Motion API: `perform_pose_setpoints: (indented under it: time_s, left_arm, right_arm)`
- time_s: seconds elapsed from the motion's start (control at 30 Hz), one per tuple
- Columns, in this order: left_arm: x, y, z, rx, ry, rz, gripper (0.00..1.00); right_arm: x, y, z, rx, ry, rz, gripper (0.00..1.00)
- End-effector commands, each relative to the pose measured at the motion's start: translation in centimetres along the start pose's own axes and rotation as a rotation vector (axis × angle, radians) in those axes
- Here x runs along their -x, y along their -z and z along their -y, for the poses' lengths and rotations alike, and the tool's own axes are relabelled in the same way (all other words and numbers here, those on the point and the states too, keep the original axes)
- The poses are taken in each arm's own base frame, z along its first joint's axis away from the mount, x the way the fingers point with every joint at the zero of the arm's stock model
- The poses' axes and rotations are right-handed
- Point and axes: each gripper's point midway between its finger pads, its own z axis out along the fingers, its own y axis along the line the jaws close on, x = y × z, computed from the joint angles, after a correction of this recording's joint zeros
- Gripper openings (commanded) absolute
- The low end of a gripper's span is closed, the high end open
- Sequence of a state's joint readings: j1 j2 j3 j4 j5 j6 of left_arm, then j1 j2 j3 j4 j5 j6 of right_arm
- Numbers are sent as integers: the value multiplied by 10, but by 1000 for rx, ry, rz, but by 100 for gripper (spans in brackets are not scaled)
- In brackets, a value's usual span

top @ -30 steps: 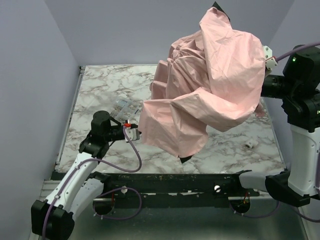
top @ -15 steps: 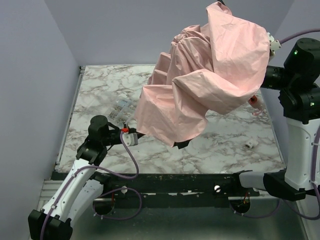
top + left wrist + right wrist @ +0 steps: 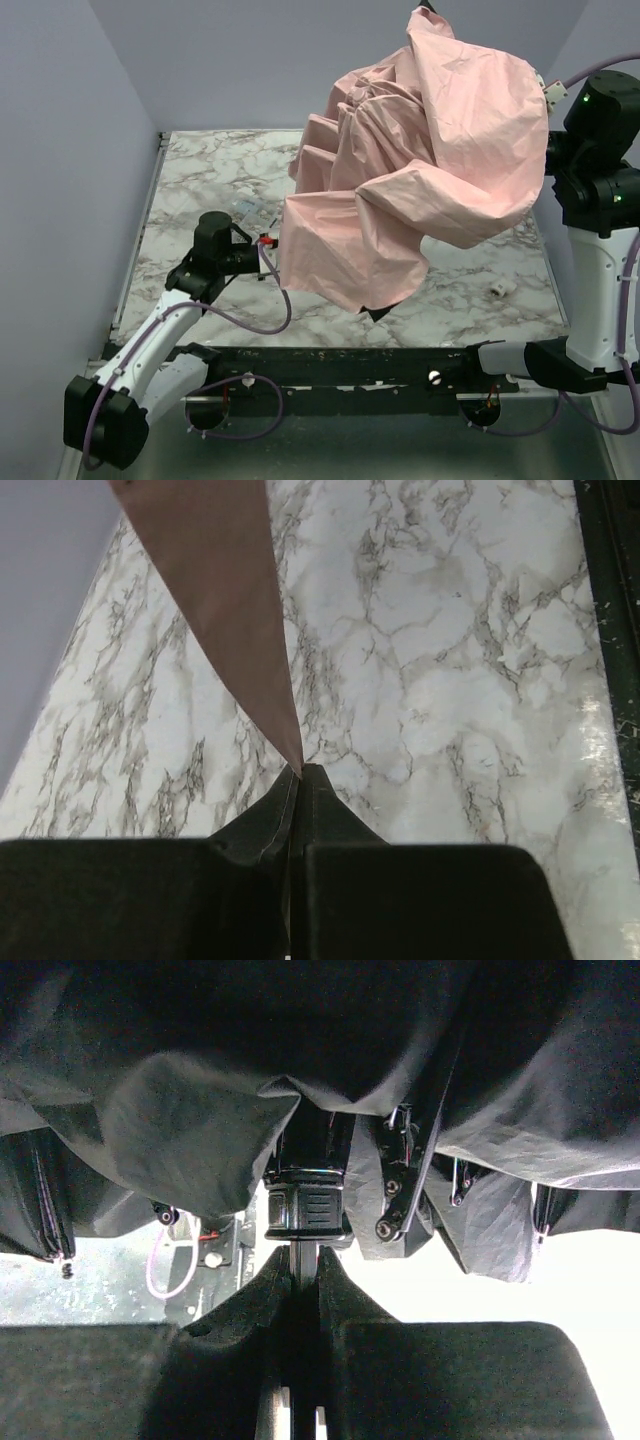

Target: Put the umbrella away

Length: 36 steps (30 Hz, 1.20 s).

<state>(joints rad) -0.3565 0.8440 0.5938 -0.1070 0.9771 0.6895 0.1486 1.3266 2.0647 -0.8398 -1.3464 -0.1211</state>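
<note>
The umbrella (image 3: 430, 170) hangs between my claws.
My left claw (image 3: 298, 772) pinches a cloth corner, my right claw (image 3: 305, 1257) clamps the shaft; a clear plastic packet lies on the counter (image 3: 190, 170) left of the hem.

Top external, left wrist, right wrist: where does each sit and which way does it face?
Top external: above and behind the bases, looking down on the marble table; left arm, right arm and the raised umbrella show.
Left wrist: on the left arm, looking along the table; the left gripper pinches a canopy corner.
Right wrist: on the right arm, looking into the canopy's dark underside; the right gripper clamps the shaft.
Shared: top external and left wrist both show the pinched pink corner over marble.
</note>
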Motion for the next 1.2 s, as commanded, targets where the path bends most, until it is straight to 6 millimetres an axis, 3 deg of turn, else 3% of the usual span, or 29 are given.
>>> perform_pose_setpoints:
  time_s: [0.0,0.17,0.33,0.6,0.77,0.93,1.17]
  left_arm:
    - [-8,-6,-27,16,-50,-55,0]
    - [-6,5,-43,79,-107,-33,0]
    - [-2,14,-57,128,-134,-21,0]
    - [0,1,-64,75,-111,28,0]
    - [-5,-8,-63,42,-99,22,0]
    - [-18,-24,-61,9,-89,-8,0]
    - [-18,-35,-73,24,-89,17,0]
  right_arm:
    - [8,4,-32,123,72,24,0]
    - [-2,6,-35,87,86,10,0]
    - [-26,8,-26,25,94,-53,0]
    - [-58,11,-24,16,139,-154,0]
    - [-57,9,-22,26,178,-156,0]
    - [-57,-6,-39,139,165,-130,0]
    - [-82,-19,-62,245,153,-162,0]
